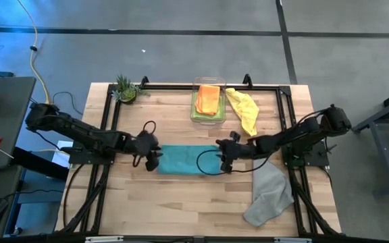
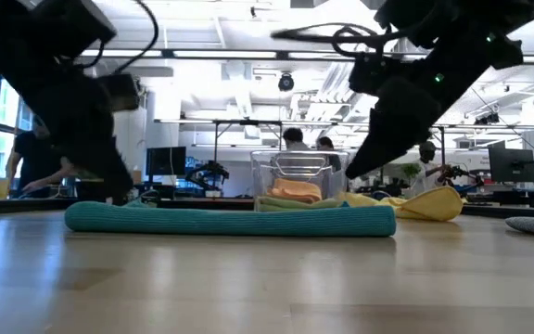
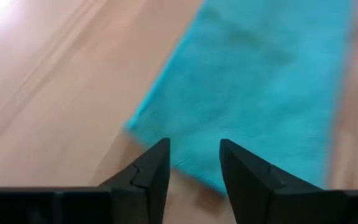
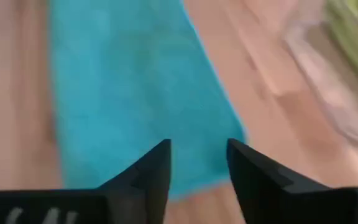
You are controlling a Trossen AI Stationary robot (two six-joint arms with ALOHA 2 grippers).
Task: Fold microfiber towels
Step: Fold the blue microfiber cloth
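A teal towel (image 1: 186, 160) lies flat on the table as a long folded strip (image 2: 230, 219). My left gripper (image 1: 152, 160) stands open just above its left end (image 3: 166, 149). My right gripper (image 1: 225, 160) stands open just above its right end (image 4: 216, 162). Neither touches the cloth. An orange towel (image 1: 208, 98) lies folded on a lime green one (image 1: 201, 108) inside the clear bin (image 1: 208, 82). A yellow towel (image 1: 244, 109) lies crumpled right of the bin. A grey towel (image 1: 269, 194) lies crumpled at the near right.
A small potted plant (image 1: 125, 88) stands at the far left corner. A black frame (image 1: 107, 121) runs along the table's left, far and right sides. Bare wood lies near the front edge (image 1: 181, 209). People show in the room behind (image 2: 295, 139).
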